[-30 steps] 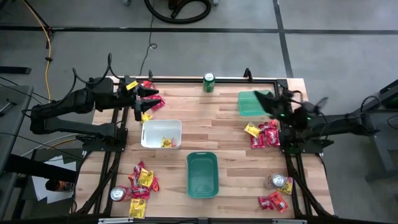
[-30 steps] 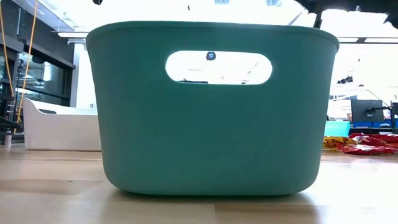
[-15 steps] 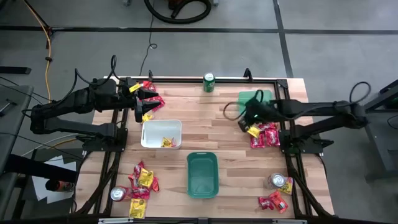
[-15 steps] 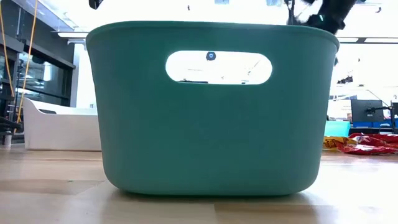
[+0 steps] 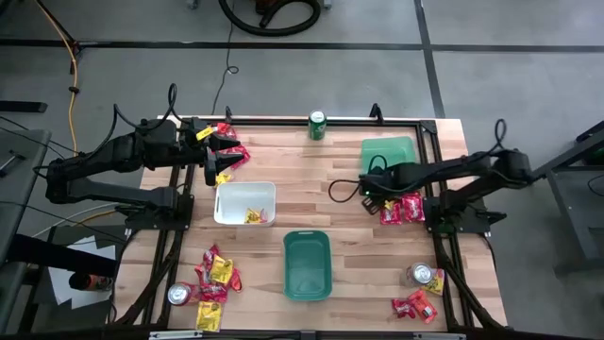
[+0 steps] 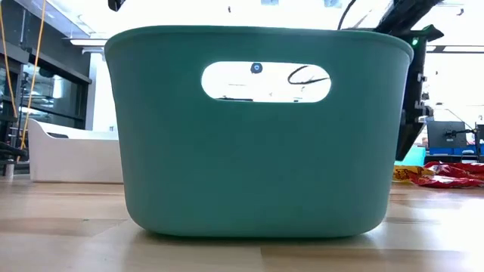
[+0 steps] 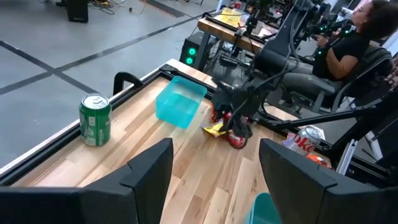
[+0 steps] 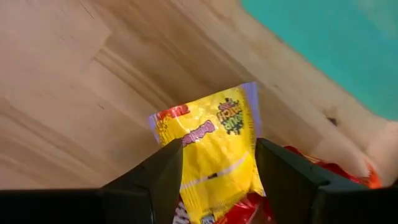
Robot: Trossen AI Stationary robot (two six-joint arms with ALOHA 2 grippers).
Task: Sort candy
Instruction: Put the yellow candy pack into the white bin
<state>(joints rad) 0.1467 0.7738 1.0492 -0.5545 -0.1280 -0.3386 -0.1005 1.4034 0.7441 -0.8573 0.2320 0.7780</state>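
- Most of the low view is blocked by the dark green tray (image 6: pixel 257 132), hiding the counter (image 5: pixel 321 198) behind it.
- White tray (image 5: pixel 244 203) holds a few candy packets; the dark green tray looks empty.
- Right end effector (image 8: pixel 217 168), fingers apart, straddles a yellow candy (image 8: pixel 211 149) beside the teal tray (image 5: pixel 388 155).
- Left end effector (image 5: pixel 219 156), fingers apart, hovers near the far-left candy pile (image 5: pixel 226 151).

Counter middle (image 5: pixel 321 189): bare wood, passable.
Front centre: teal bin (image 5: pixel 307 264) blocks.
Left: white bin (image 5: pixel 244 203) blocks.
Back edge: green can (image 5: pixel 318 125).
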